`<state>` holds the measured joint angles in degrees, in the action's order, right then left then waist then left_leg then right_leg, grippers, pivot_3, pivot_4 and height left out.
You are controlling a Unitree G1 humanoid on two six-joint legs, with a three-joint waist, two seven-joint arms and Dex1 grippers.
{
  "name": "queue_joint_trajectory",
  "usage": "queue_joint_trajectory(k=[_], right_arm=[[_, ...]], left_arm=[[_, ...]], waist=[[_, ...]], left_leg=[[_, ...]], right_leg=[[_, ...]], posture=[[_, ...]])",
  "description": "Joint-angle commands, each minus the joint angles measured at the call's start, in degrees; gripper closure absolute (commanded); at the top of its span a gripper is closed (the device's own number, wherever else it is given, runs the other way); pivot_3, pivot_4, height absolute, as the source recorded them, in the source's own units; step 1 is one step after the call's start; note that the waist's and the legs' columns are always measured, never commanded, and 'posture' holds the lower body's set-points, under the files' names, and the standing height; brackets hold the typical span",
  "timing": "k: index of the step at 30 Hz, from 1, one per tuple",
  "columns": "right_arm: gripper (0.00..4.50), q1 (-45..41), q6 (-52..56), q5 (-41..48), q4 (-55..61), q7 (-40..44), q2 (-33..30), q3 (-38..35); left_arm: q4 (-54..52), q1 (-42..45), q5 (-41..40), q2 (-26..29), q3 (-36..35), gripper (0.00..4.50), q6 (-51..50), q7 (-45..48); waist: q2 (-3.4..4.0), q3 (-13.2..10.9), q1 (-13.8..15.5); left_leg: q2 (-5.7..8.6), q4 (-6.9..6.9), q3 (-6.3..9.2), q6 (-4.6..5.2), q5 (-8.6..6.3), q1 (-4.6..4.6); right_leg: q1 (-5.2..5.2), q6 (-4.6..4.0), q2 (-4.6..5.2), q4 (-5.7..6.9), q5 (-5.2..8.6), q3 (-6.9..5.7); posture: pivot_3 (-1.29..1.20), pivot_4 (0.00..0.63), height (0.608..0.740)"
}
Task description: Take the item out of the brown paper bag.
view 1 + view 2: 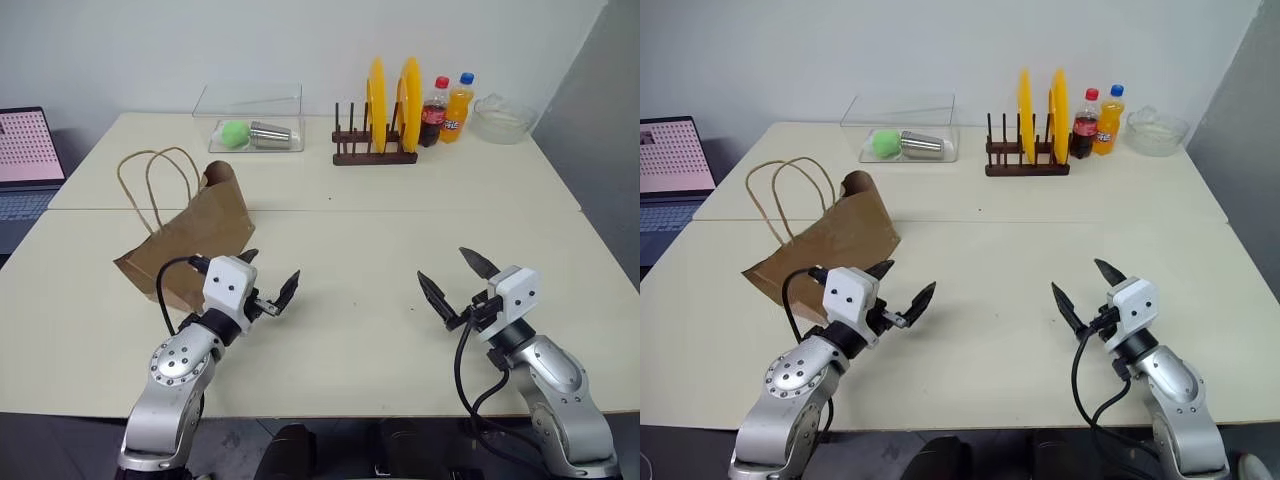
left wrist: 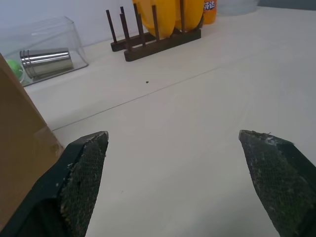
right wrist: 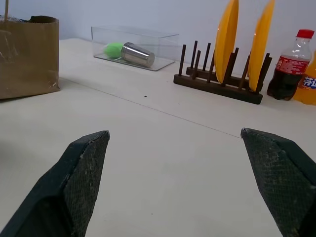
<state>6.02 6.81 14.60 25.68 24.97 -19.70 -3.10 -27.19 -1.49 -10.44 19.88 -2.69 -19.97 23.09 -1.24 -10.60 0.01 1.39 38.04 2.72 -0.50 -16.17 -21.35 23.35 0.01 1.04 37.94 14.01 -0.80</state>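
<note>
The brown paper bag (image 1: 200, 232) lies creased on the table's left side, its beige cord handles (image 1: 155, 185) looped toward the back. The item is hidden; nothing shows of what is inside the bag. My left gripper (image 1: 272, 270) hovers open just in front of and to the right of the bag, holding nothing. In the left wrist view the bag's edge (image 2: 19, 133) sits beside one finger (image 2: 84, 168). My right gripper (image 1: 450, 272) is open and empty over the bare table to the right, well away from the bag (image 3: 27, 57).
At the back stand a clear plastic box (image 1: 250, 125) holding a green ball and a metal cup, a wooden plate rack (image 1: 375, 150) with two yellow plates, a cola bottle (image 1: 433, 112), an orange soda bottle (image 1: 457, 108) and a glass bowl (image 1: 503, 118). A laptop (image 1: 25, 160) sits far left.
</note>
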Motion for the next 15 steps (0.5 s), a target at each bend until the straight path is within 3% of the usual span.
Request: queue_joint_trajectory(k=[1,15], right_arm=[[0.00,-0.87,-0.86,0.13,0.40,-0.03,0.41,0.11],[0.00,-1.26,-0.40,-0.15,0.18,0.23,-0.01,0.73]], left_arm=[[-2.03,0.23,-0.72,0.29,-0.28,0.04,0.85,0.33],[-2.25,-0.98,0.70,0.56,1.05,0.04,0.82,-0.04]], waist=[[0.00,0.00,0.00],[0.00,0.00,0.01]], left_leg=[[0.00,0.00,0.00,0.00,0.00,0.00],[0.00,0.00,0.01,0.00,0.00,0.00]], right_leg=[[0.00,0.00,0.00,0.00,0.00,0.00],[0.00,0.00,0.00,0.01,0.00,0.00]], posture=[[0.00,0.150,0.740],[0.00,0.150,0.740]])
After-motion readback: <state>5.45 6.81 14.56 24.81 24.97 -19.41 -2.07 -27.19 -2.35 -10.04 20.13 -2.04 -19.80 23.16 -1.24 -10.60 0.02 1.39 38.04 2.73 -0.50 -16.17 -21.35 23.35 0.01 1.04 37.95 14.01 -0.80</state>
